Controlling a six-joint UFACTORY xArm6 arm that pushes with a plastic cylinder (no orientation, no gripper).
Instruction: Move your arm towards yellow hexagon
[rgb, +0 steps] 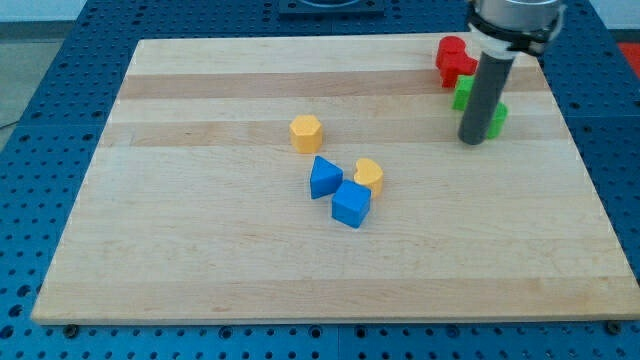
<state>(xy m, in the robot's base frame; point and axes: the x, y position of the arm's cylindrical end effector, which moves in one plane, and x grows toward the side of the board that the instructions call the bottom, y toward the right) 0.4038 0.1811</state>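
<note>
The yellow hexagon (306, 132) sits near the middle of the wooden board (200, 250). My tip (473, 141) is far to the view's right of it, at the board's upper right, touching or just in front of the green blocks. A yellow heart-shaped block (369, 175) lies below and right of the hexagon. A blue triangular block (324, 177) and a blue cube (351, 204) sit beside the heart.
Two red blocks (455, 59) lie at the top right, behind the rod. Two green blocks, one (463, 92) left of the rod and one (497, 119) right of it, are partly hidden. Blue perforated table (40, 150) surrounds the board.
</note>
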